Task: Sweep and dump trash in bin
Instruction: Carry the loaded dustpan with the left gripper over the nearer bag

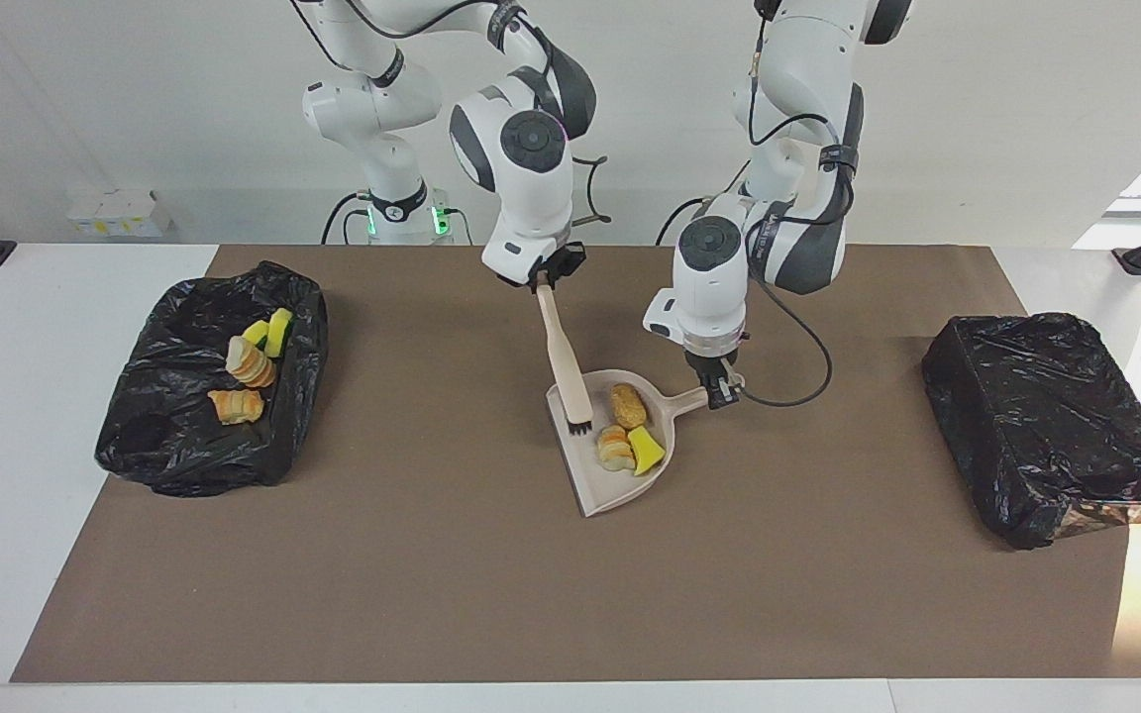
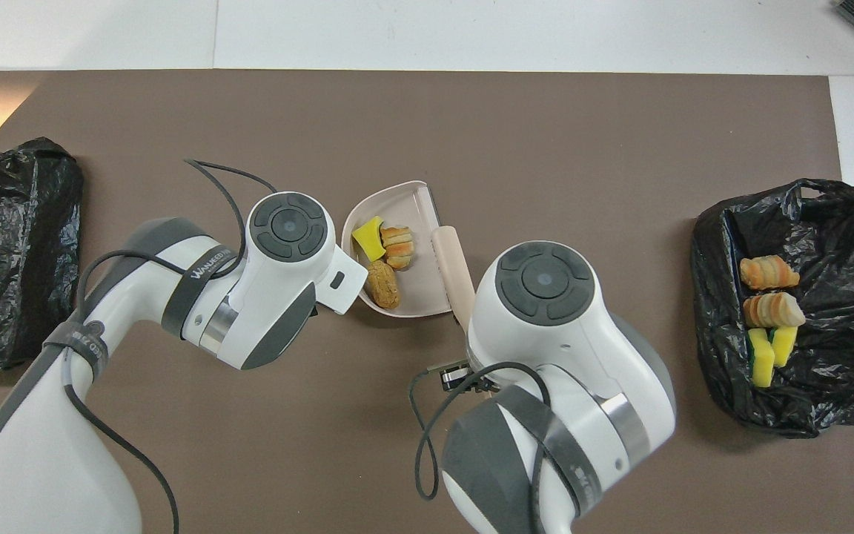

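Three pieces of trash lie in the beige dustpan (image 1: 620, 485) (image 2: 418, 288): a brown roll (image 1: 627, 404) (image 2: 382, 284), a striped roll (image 1: 614, 448) (image 2: 398, 245) and a yellow wedge (image 1: 646, 449) (image 2: 367, 239). My left gripper (image 1: 724, 391) is shut on the dustpan's handle. My right gripper (image 1: 546, 276) is shut on the top of the beige brush (image 1: 567, 361) (image 2: 453, 271), which hangs steeply with its dark bristles at the pan's open edge. In the overhead view both wrists hide the grippers. The black-lined bin (image 1: 145, 436) (image 2: 820, 222) at the right arm's end holds several more pieces.
A second black-bagged box (image 1: 1046, 426) (image 2: 12, 252) sits at the left arm's end of the brown mat (image 1: 531, 594). White table edges border the mat. Cables hang from both wrists near the dustpan.
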Controlling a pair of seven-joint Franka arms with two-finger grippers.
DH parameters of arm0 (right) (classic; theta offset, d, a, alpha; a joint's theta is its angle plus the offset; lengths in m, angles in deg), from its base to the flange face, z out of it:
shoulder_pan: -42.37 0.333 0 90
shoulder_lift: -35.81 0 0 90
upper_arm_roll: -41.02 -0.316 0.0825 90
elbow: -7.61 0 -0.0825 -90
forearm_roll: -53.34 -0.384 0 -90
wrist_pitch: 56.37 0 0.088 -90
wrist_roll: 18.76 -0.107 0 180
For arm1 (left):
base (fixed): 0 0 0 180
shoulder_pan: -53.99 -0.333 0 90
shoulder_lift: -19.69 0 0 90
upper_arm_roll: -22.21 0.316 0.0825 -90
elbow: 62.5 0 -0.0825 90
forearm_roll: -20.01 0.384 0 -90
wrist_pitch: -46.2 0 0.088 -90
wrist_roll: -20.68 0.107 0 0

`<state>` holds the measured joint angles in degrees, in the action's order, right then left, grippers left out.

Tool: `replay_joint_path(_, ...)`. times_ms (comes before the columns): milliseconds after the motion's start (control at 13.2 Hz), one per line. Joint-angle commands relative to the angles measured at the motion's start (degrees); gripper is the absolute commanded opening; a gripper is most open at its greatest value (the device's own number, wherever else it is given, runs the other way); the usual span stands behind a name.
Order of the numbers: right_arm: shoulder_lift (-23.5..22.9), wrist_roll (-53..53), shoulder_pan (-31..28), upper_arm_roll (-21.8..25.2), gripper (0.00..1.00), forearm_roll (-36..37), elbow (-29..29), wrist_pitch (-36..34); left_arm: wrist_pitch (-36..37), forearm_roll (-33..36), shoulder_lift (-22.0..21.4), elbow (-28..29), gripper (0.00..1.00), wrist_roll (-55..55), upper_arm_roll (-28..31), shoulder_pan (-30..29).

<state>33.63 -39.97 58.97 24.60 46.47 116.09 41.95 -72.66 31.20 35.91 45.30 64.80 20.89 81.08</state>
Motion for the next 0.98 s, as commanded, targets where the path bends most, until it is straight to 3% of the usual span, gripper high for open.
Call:
replay_joint_path(0,8.2,-3.9,-0.3,-0.4,0.0,-1.7,6.9,0.7,-1.5,-4.2,-1.5,0.6,0.0,6.6,-0.1,-4.7)
replay_joint_path(303,15.8,-10.5,3.7,-0.7,0.0,-4.6,16.7,6.8,-0.7,-10.7,-4.1,0.0,0.0,20.5,-0.1,-11.4)
replay_joint_path(530,15.5,-17.9,10.0,-0.9,0.0,-8.4,16.9,8.5,1.6,-12.1,-5.6,-2.2,0.0,26.4,0.0,-14.8)
replay_joint_path(757,15.4,-21.3,14.5,-0.9,0.0,-9.1,16.2,9.9,8.7,-11.6,-5.6,-8.3,0.0,27.6,0.7,-15.8)
replay_joint_path(909,12.8,-25.6,18.2,-1.1,0.0,-11.3,15.8,12.0,13.9,-11.4,-5.6,-12.6,0.0,31.2,0.7,-19.3)
